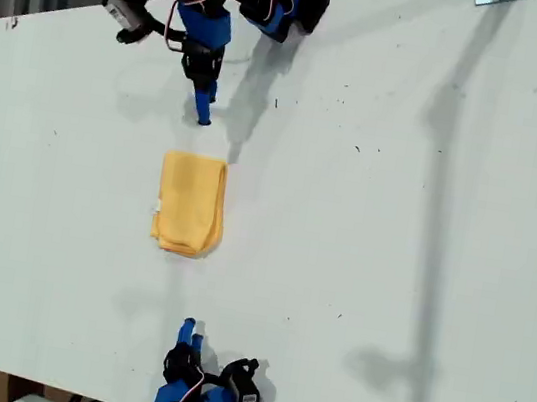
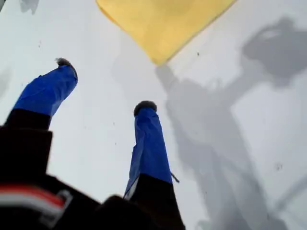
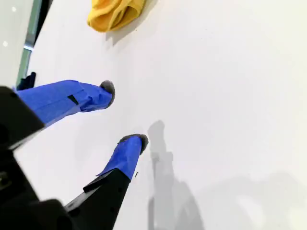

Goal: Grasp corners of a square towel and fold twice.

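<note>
Towards the exterior view's left of the white table point(image 1: 396, 230), the towel point(image 1: 189, 204) is seen lying flat, folded into a narrow upright oblong with its rounded fold along the side facing the exterior view's right. It is touched by neither arm.

Just right of the towel's middle line, near the top of the exterior view, my first gripper point(image 1: 204, 111) is held tip-down a little above the towel's upper end. Its jaws are spread apart and nothing is held; in the first wrist view one corner point(image 2: 160, 60) of the cloth is seen beyond the fingertips.

Slightly further right, at the bottom of the exterior view, my second gripper point(image 1: 187, 328) is pointed at the towel's lower end, well apart from it. Its jaws are likewise parted and empty.
</note>
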Tool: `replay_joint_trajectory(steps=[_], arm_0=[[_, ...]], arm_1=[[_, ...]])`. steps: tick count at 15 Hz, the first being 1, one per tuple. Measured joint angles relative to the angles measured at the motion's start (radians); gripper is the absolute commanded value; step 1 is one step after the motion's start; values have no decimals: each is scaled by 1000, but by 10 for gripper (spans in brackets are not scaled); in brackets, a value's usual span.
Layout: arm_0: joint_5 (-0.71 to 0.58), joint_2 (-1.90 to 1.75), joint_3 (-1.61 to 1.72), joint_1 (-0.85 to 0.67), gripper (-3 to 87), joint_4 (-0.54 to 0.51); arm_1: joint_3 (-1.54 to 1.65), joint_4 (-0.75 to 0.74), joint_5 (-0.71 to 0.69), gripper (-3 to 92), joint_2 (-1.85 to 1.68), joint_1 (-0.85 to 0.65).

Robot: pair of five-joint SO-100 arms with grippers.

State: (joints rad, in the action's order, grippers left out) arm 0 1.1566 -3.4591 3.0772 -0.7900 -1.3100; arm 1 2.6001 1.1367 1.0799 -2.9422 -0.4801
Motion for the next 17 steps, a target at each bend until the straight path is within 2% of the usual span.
replay_joint_trajectory(steps=[1,3,4,5,6,8,11,13,14,16,17], arm_0=[[0,0,0,0,163,0],[21,0,8,6,158,0],[61,0,18,9,156,0],[164,0,25,17,156,-2],[209,0,31,29,156,-2],[184,0,37,83,153,-2],[138,0,37,195,148,-2],[-66,0,37,202,142,3],[-84,0,37,202,141,3],[-100,0,37,207,139,3],[-100,0,37,207,139,3]], arm_1=[[23,84,15,299,-230,20],[112,121,55,296,-316,54],[164,130,126,303,-341,61],[206,141,215,304,-356,51],[241,167,345,316,-347,54],[256,281,552,298,-354,60],[256,328,548,294,-354,72],[256,333,545,289,-354,72],[256,339,574,288,-354,54],[256,351,463,285,-354,18],[256,351,451,284,-354,14]])
